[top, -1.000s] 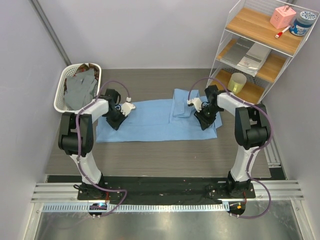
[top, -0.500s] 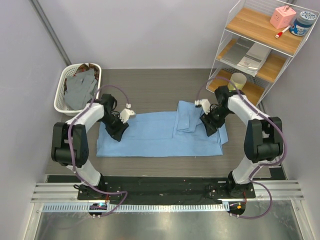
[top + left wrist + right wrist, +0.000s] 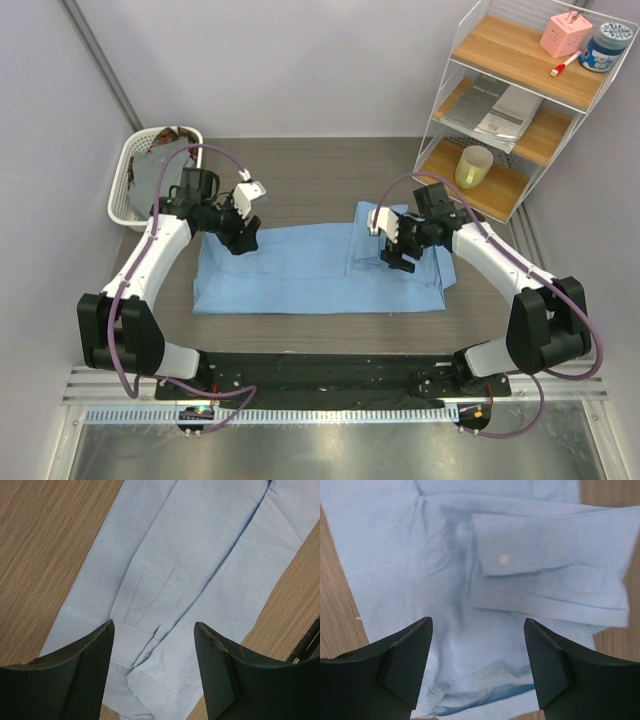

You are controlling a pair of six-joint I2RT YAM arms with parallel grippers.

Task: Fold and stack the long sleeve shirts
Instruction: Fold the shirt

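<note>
A light blue long sleeve shirt (image 3: 300,262) lies flat across the middle of the table, with one sleeve (image 3: 366,232) folded over its right part. My left gripper (image 3: 238,238) hangs open above the shirt's left end. In the left wrist view the gripper (image 3: 153,625) has nothing between its fingers, with the cloth (image 3: 200,540) below. My right gripper (image 3: 397,256) stands open over the right end. In the right wrist view that gripper (image 3: 477,621) is empty above the buttoned cuff (image 3: 545,545). Grey (image 3: 160,178) and brown (image 3: 178,133) shirts lie in the basket.
A white wire basket (image 3: 122,190) stands at the back left of the table. A wire shelf (image 3: 520,100) at the back right holds a yellow cup (image 3: 474,165), books, a pink box and a jar. Bare wooden tabletop (image 3: 300,170) surrounds the blue shirt.
Both grippers have opened, let go of the blue shirt and lifted off it. The left arm swung back left and the right arm reached out from the right. The shirt lies slightly more spread.
</note>
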